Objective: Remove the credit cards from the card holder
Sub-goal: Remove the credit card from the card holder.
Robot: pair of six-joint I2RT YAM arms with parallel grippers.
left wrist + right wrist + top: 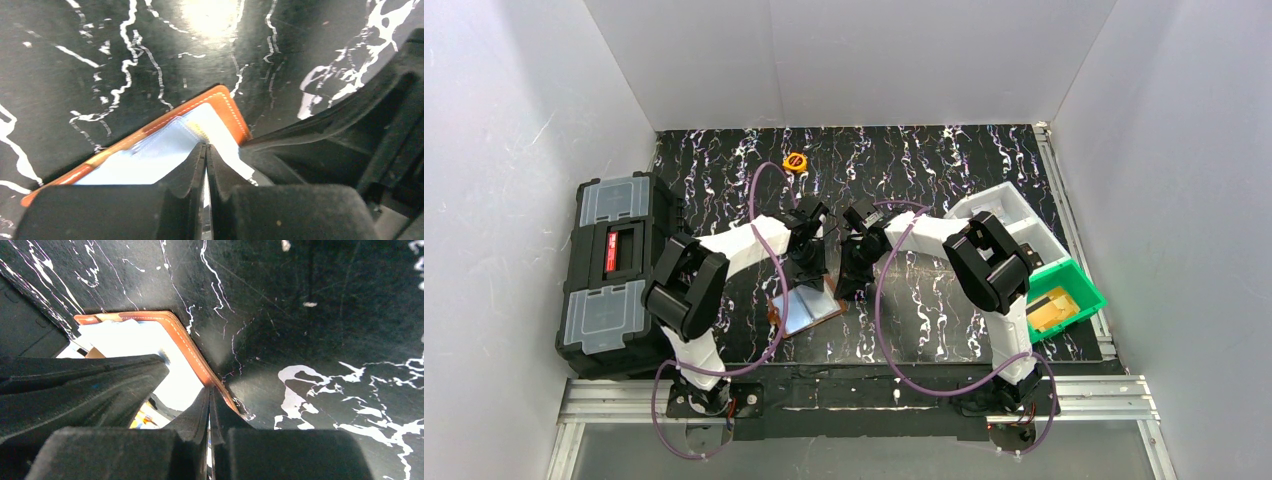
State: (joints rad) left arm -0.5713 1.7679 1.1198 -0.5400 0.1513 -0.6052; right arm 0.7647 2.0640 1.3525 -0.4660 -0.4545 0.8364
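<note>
The card holder point(802, 312) is lying open on the black marbled table point(944, 180), directly beneath both claws, its pale shiny pockets facing up. The left gripper point(809, 272) is pointing down onto it. In the left wrist view, this gripper point(206, 146) is showing its jaws pressed together, with only a hairline slit between them. The tips are sitting on the clear pocket of the card holder point(165, 145), just inside its stitched orange-brown corner. Whether anything thin is being pinched there is not clear.

The right gripper point(852, 288) is reaching down at the holder's right-hand edge, just beside the left claw. In its own view, the right gripper point(210, 389) is closing its jaws on the leather border of the card holder point(150, 340), which is spreading away ahead and to the left of the tips.

Both arms are bending at the elbow and leaning inward, with wrists angling down toward each other. Glare is hiding whether credit cards are sitting in the pockets.
</note>
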